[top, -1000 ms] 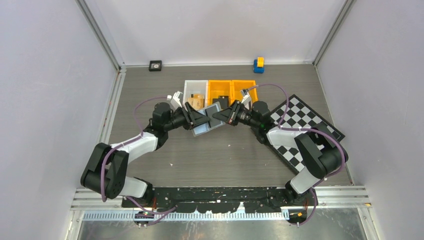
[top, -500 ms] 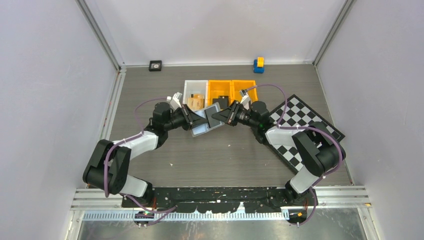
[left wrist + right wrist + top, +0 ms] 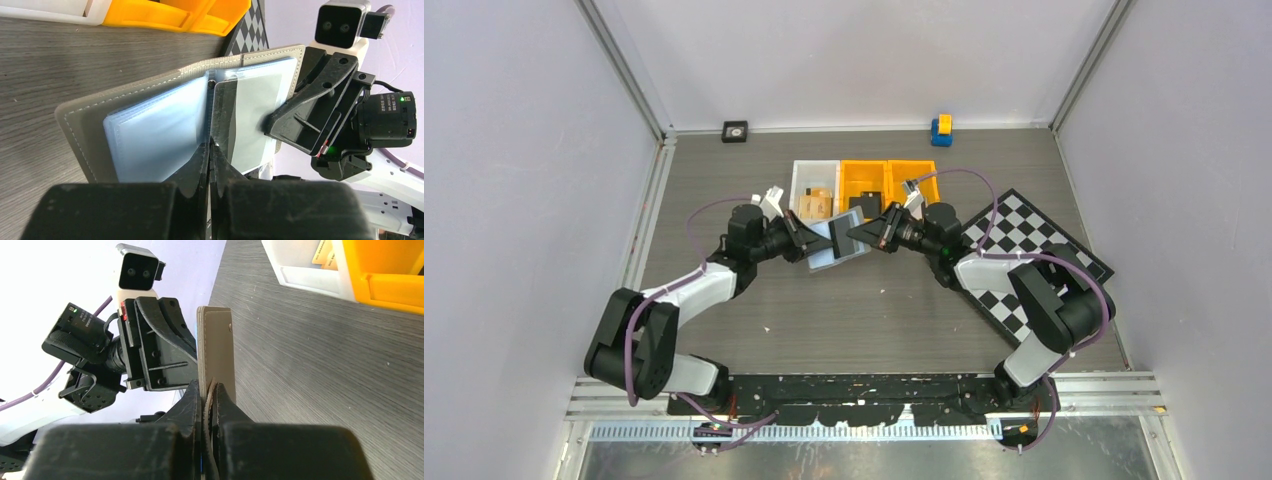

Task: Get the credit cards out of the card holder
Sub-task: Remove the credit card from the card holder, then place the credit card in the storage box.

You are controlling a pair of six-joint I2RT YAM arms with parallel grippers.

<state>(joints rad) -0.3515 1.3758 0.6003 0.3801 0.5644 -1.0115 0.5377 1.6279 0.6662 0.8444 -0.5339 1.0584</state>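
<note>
The grey card holder [image 3: 832,250] hangs open above the table between both grippers, its pale blue-grey pockets [image 3: 155,135] facing the left wrist camera. My left gripper [image 3: 809,238] [image 3: 209,145] is shut on a thin dark silvery-grey card [image 3: 224,120] that stands edge-on at the centre fold. My right gripper [image 3: 867,233] [image 3: 206,387] is shut on the holder's grey outer cover [image 3: 216,345] at its far edge; it also shows in the left wrist view [image 3: 280,122]. Tan cards [image 3: 817,203] lie in the white bin and a black card [image 3: 861,203] in an orange bin.
A white bin [image 3: 804,178] and two orange bins [image 3: 912,176] stand in a row just behind the grippers. A checkerboard [image 3: 1034,250] lies at the right. A blue-and-yellow block [image 3: 941,129] and a small black object [image 3: 735,131] sit at the back wall.
My left gripper has drawn slightly left and back. The card holder has stayed almost where it was. The right gripper has barely moved.
</note>
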